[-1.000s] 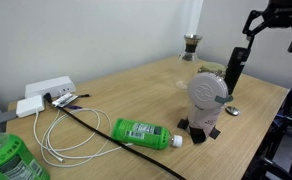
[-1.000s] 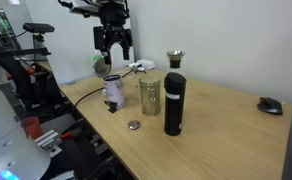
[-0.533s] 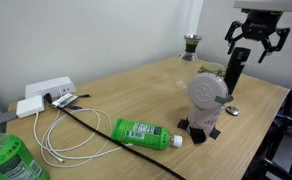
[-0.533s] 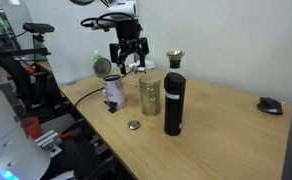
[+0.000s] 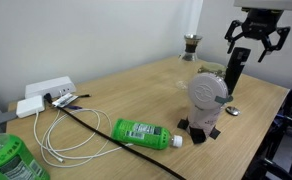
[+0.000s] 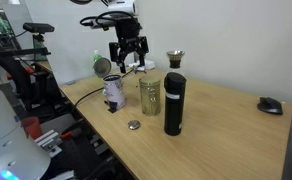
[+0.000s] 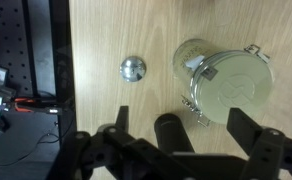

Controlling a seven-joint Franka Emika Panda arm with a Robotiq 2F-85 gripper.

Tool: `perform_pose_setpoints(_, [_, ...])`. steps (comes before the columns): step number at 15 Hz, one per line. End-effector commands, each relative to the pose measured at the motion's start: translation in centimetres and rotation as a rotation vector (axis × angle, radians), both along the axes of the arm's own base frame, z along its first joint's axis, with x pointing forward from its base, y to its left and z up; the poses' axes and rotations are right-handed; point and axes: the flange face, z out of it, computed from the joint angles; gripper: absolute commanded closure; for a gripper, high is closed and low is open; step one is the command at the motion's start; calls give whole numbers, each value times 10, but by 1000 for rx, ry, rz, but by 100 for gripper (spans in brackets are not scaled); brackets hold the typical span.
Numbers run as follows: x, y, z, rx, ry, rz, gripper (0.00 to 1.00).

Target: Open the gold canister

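The gold canister (image 6: 149, 96) stands on the wooden table between a pale pink jar with its round lid open and a tall black tumbler (image 6: 174, 103). From above, in the wrist view, the canister (image 7: 234, 86) shows a round lid with a wire clasp on its left side. My gripper (image 6: 128, 53) hangs well above the table, near the tumbler and the canister. Its fingers are spread open and empty. In the wrist view the gripper (image 7: 178, 128) frames the tumbler's top (image 7: 172, 133). In an exterior view the gripper (image 5: 256, 40) hovers above the tumbler (image 5: 233, 68).
A small silver cap (image 7: 133, 68) lies on the table beside the canister. An hourglass vessel (image 6: 174, 59) stands behind. A green bottle (image 5: 146, 133) lies on its side among cables, near a white power strip (image 5: 44, 95). A mouse (image 6: 271, 105) sits far off.
Over the last second the open gripper moved across and down toward the spot above the canister group, then held still for the last half second. Nothing on the table moved.
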Motion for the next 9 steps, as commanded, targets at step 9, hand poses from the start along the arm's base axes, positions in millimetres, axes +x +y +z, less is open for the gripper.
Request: perform_pose_setpoints(9, [22,-24,-26,67,-88,-339,0])
